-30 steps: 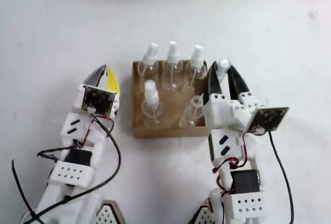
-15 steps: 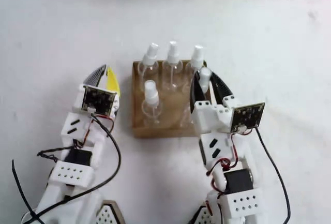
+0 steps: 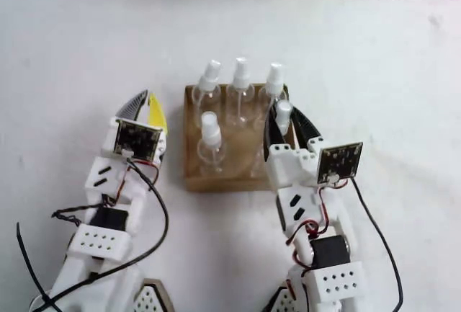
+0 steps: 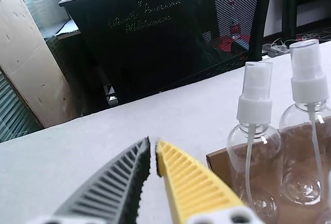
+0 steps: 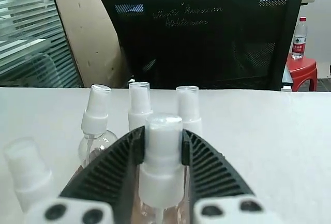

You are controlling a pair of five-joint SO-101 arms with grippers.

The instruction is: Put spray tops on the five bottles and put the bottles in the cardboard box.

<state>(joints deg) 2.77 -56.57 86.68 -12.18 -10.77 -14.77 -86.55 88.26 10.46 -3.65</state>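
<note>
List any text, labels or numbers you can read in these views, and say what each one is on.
Black mesh chair back: two lines of pale script lettering, too blurred to read.
Drinks bottle on the red stool: red label, too small to read.
Spray bottles: no label or print visible.
Cardboard box: no print visible.
</note>
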